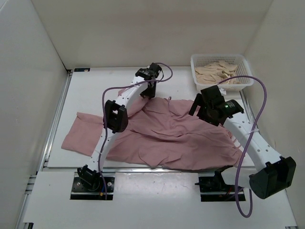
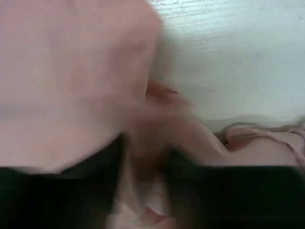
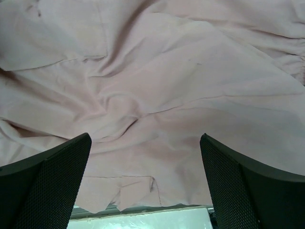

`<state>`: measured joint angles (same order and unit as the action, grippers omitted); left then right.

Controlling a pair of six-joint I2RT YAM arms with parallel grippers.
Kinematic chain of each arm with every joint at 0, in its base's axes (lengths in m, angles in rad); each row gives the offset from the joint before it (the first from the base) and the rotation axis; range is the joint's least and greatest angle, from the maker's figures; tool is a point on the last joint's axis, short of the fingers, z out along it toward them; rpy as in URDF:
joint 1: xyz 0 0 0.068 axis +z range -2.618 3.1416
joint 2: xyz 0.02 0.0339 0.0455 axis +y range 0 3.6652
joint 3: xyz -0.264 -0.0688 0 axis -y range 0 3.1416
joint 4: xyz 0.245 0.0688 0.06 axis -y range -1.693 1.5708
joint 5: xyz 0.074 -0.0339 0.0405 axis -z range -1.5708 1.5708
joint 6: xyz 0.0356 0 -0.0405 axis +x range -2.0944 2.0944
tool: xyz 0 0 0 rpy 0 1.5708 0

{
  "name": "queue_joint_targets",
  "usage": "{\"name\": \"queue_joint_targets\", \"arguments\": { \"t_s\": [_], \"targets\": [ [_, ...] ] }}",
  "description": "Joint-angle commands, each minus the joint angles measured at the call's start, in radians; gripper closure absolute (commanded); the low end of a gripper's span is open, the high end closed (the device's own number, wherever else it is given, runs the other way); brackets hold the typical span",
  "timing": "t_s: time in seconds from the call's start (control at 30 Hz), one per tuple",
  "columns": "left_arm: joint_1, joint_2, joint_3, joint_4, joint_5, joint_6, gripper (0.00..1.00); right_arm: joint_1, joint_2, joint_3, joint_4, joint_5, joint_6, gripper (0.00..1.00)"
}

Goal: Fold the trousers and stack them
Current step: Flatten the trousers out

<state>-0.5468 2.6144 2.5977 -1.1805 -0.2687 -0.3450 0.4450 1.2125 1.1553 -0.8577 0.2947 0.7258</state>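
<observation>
R tool (image 3: 145, 143) spread wide over trousers (image 1: 176, 138); L tool (image 2: 143, 186) amid folds, blurry, can't tell grip.

Your left arm (image 1: 125, 98) and right arm (image 1: 252, 140) share one look: white links, chunky black joint housings and black wrists. A purple cable (image 1: 264, 98) loops along each. You can see a row of small holes down the right arm's white link and a green light (image 1: 224, 107) on its wrist. Each black base (image 1: 90, 177) is bolted to a metal plate. The right hand (image 3: 145, 138) has black fingers (image 3: 52, 186) with a fine mesh texture.
</observation>
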Motion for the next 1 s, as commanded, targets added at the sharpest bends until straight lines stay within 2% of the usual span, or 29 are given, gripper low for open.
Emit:
{"name": "queue_joint_targets", "arguments": {
  "t_s": [0.0, 0.03, 0.1, 0.2, 0.23, 0.3, 0.37, 0.43, 0.47, 0.5, 0.53, 0.6, 0.67, 0.73, 0.8, 0.83, 0.87, 0.9, 0.93, 0.97],
  "targets": [
    [-0.005, -0.086, 0.071, 0.039, 0.002, 0.015, 0.72, -0.031, -0.025, -0.008, -0.033, 0.003, 0.000, 0.01],
    [0.014, -0.109, 0.050, 0.054, -0.024, 0.015, 0.89, -0.031, -0.025, -0.008, -0.033, 0.003, -0.012, 0.01],
    [0.050, -0.218, -0.011, 0.079, -0.024, 0.001, 0.89, -0.031, -0.025, 0.003, -0.033, 0.003, -0.012, 0.01],
    [0.168, -0.388, -0.172, 0.122, 0.049, -0.032, 0.89, -0.031, -0.025, 0.003, -0.033, -0.006, -0.023, 0.02],
    [0.242, -0.427, -0.250, 0.131, 0.087, -0.044, 0.89, -0.031, -0.025, 0.003, -0.033, -0.015, -0.023, 0.02],
    [0.319, -0.541, -0.342, 0.131, 0.114, -0.054, 0.89, -0.031, -0.025, 0.003, -0.033, -0.026, -0.023, 0.02],
    [0.427, -0.623, -0.528, 0.146, 0.114, -0.070, 0.89, -0.031, -0.025, 0.003, -0.033, -0.026, -0.023, 0.02],
    [0.496, -0.721, -0.658, 0.169, 0.085, -0.100, 0.57, -0.031, -0.034, -0.009, -0.033, -0.026, -0.032, 0.02],
    [0.568, -0.744, -0.767, 0.170, 0.085, -0.135, 0.46, -0.040, -0.034, -0.020, -0.033, -0.035, -0.032, 0.02],
    [0.602, -0.778, -0.813, 0.170, 0.098, -0.152, 0.13, -0.040, -0.034, -0.020, -0.033, -0.035, -0.032, 0.02],
    [0.631, -0.792, -0.853, 0.170, 0.109, -0.169, 0.03, -0.040, -0.034, -0.031, -0.033, -0.035, -0.032, 0.02],
    [0.694, -0.844, -0.933, 0.180, 0.128, -0.205, 0.00, -0.040, -0.054, -0.042, -0.033, -0.045, -0.032, 0.02],
    [0.705, -0.882, -0.946, 0.190, 0.138, -0.221, 0.00, -0.040, -0.067, -0.051, -0.033, -0.045, -0.042, 0.02],
    [0.705, -0.940, -0.946, 0.190, 0.091, -0.245, 0.00, -0.040, -0.080, -0.062, -0.033, -0.054, -0.042, 0.02],
    [0.662, -0.968, -0.936, 0.190, 0.068, -0.255, 0.00, -0.040, -0.103, -0.072, -0.033, -0.054, -0.051, 0.02],
    [0.647, -0.968, -0.936, 0.202, 0.077, -0.240, 0.09, -0.040, -0.103, -0.072, -0.033, -0.054, -0.051, 0.02],
    [0.631, -0.968, -0.936, 0.212, 0.101, -0.218, 0.26, -0.040, -0.113, -0.083, -0.033, -0.054, -0.051, 0.02],
    [0.601, -0.949, -0.927, 0.213, 0.150, -0.194, 0.60, -0.054, -0.113, -0.083, -0.033, -0.068, -0.051, 0.02],
    [0.588, -0.909, -0.927, 0.213, 0.172, -0.193, 0.67, -0.064, -0.113, -0.094, -0.024, -0.078, -0.060, 0.02],
    [0.575, -0.889, -0.936, 0.213, 0.184, -0.202, 0.68, -0.086, -0.113, -0.094, -0.003, -0.103, -0.060, 0.02]
  ]
}}
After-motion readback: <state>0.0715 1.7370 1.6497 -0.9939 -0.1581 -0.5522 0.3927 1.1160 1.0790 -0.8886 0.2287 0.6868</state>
